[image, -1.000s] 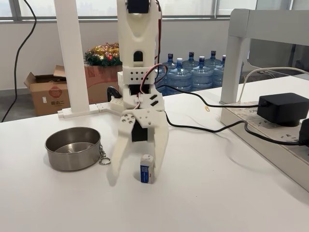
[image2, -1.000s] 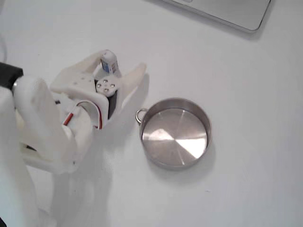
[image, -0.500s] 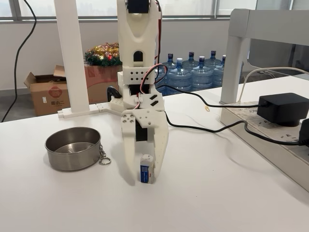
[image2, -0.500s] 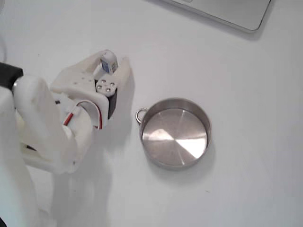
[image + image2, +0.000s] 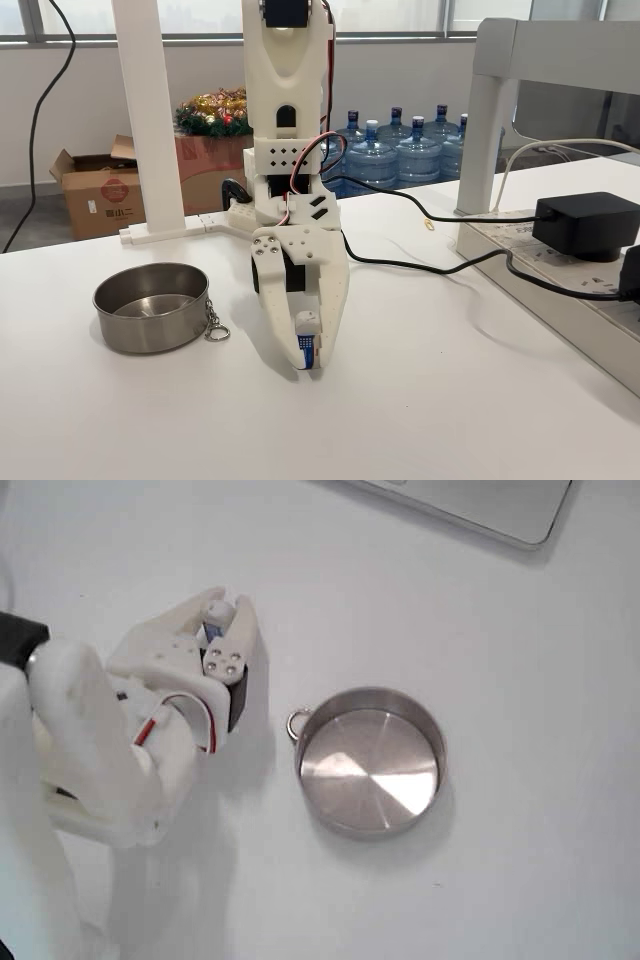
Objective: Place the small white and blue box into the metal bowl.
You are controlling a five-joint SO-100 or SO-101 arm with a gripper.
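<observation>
The small white and blue box (image 5: pixel 306 343) stands upright on the white table, pinched between the two white fingers of my gripper (image 5: pixel 305 352), which points forward and slightly down and is shut on it. From above, the box (image 5: pixel 213 623) shows as a sliver between the fingers of the gripper (image 5: pixel 222 615). The metal bowl (image 5: pixel 151 307) sits empty on the table to the left of the gripper in the front fixed view, its keyring chain (image 5: pixel 214 326) hanging toward the gripper. In the top fixed view the bowl (image 5: pixel 370 761) lies to the lower right of the gripper.
Black cables (image 5: pixel 430 262) and a black power adapter (image 5: pixel 587 224) lie on the table's right side. A white frame post (image 5: pixel 152 120) stands behind the bowl. A grey laptop corner (image 5: pixel 480 508) shows at the top edge.
The gripper's fingers have closed from wide open onto the box. The box is now partly hidden between them. The bowl has not moved.
</observation>
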